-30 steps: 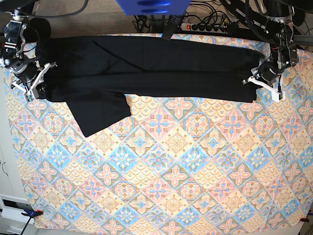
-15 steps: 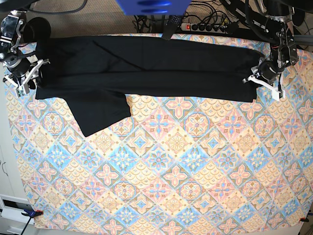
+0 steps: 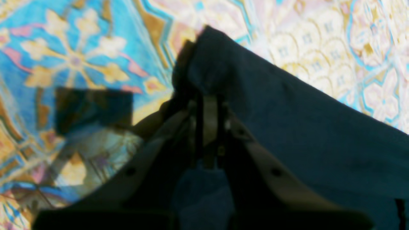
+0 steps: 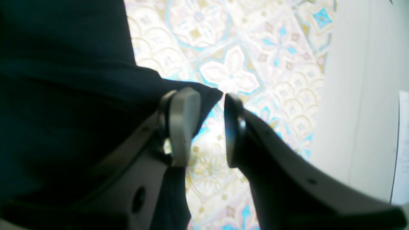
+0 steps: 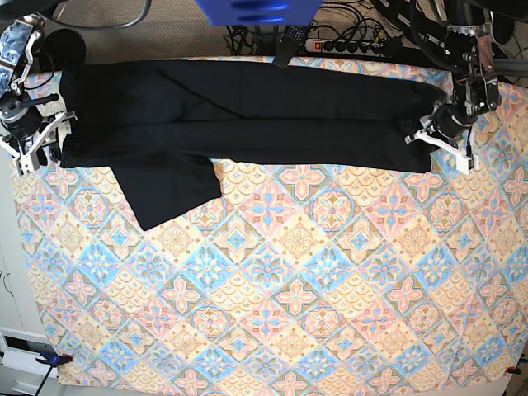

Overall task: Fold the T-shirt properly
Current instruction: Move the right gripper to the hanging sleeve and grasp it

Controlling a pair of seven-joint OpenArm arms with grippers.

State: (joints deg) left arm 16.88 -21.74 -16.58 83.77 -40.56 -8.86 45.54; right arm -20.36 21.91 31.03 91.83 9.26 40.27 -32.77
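The black T-shirt [image 5: 247, 115] lies as a long band across the far part of the table, with one sleeve flap [image 5: 165, 194] hanging toward the front at the left. At the band's right end my left gripper [image 5: 422, 140] is shut on the cloth. The left wrist view shows the closed fingers [image 3: 209, 105] with T-shirt fabric [image 3: 287, 121] pinched and draped over them. My right gripper [image 5: 37, 142] stands open just off the band's left end. In the right wrist view a cloth corner [image 4: 211, 92] lies by one pad [image 4: 183, 121], and patterned table shows through the gap of the right gripper [image 4: 209, 95].
A patterned tablecloth [image 5: 289, 297] covers the table. A power strip [image 5: 346, 45] and cables lie behind the far edge, and a blue object [image 5: 256, 10] hangs at top centre. White furniture [image 5: 8, 313] borders the left side. Clamps [image 5: 54, 358] hold the front corners.
My right gripper has opened, let go of the T-shirt's left end and drawn back to the left. That end now lies flat. The left gripper has hardly moved.
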